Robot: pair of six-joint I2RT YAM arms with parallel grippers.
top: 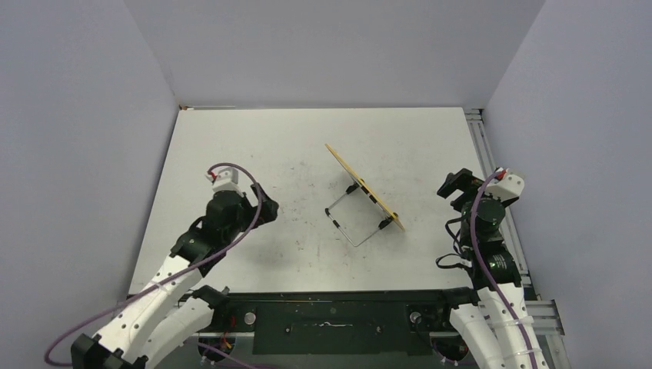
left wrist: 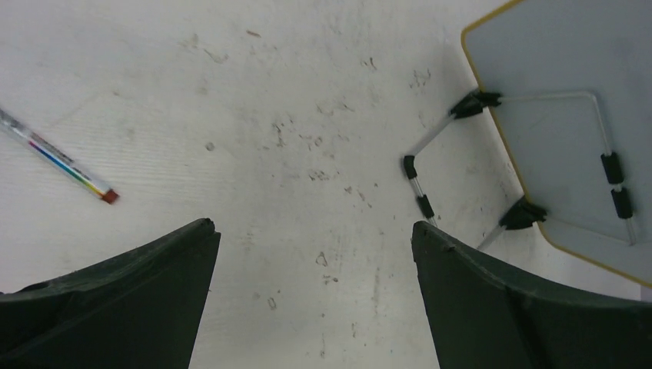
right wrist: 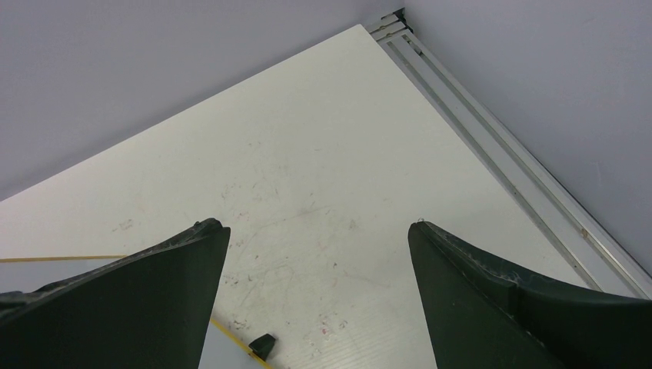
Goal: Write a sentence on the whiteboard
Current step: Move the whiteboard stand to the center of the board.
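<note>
1. From the top view, the whiteboard (top: 364, 187) stands about mid-table, a little right of centre; it is seen nearly edge-on, running from far-left to near-right, propped on its wire stand (top: 352, 224), which reaches out toward the near left; the left gripper (top: 267, 207) hangs over the white table (top: 254, 138) to the left of the board, apart from it; the right gripper (top: 454, 184) hangs to the right of the board, near the table's right edge, also apart from it; grey walls (top: 77, 115) close in the scene.

2. From the left wrist, the left gripper (left wrist: 311, 225) has its two dark fingers (left wrist: 146, 300) spread wide with nothing but scuffed table between them; the whiteboard (left wrist: 561, 69) shows at the right, a pale face with a yellow rim, the wire stand (left wrist: 419, 188) and its black clips in front of it; a marker (left wrist: 61, 157) with a red-brown end lies flat on the table, on the gripper's far side from the board and well apart from it.

3. From the right wrist, the right gripper (right wrist: 319, 225) is likewise wide open and holds nothing; a strip of the whiteboard's yellow rim (right wrist: 233, 337) and a black foot (right wrist: 264, 346) show low between the fingers (right wrist: 523, 307); a metal rail (right wrist: 500, 169) runs along the table's right edge.
</note>
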